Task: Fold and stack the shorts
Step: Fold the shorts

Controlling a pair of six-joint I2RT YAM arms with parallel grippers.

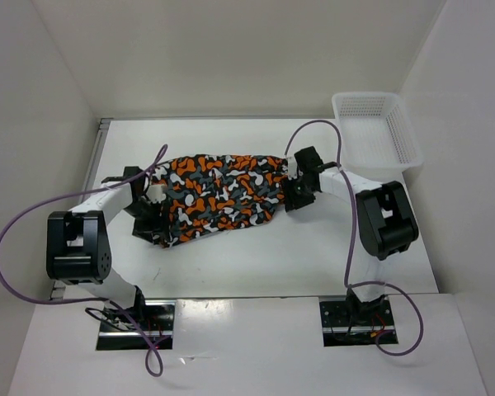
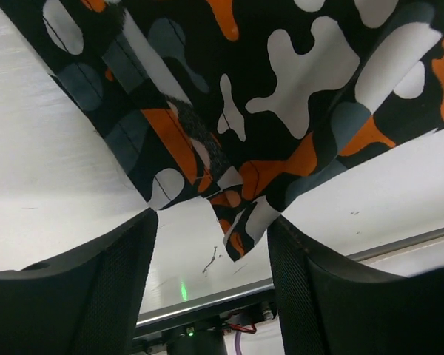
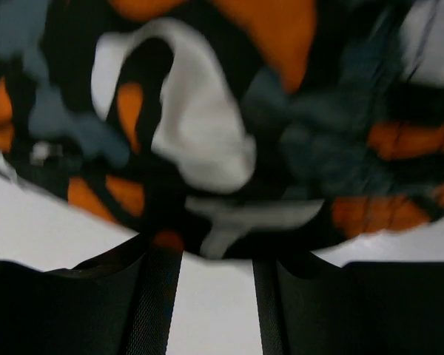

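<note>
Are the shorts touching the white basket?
Apart. The top view shows bare table between the shorts and the basket.

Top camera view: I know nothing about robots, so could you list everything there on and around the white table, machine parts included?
shorts: one, camouflage of orange, black, white and grey-teal, mid-table between the two claws
basket: one, white mesh, far right corner of the table
table: one, white, under everything
cables: two, purple, one looping off each arm
left arm: one, white and black, near left
right arm: one, white and black, near right
left claw: one, black, open, at the shorts' left end
right claw: one, black, at the shorts' right end; too blurred to tell its grip
</note>
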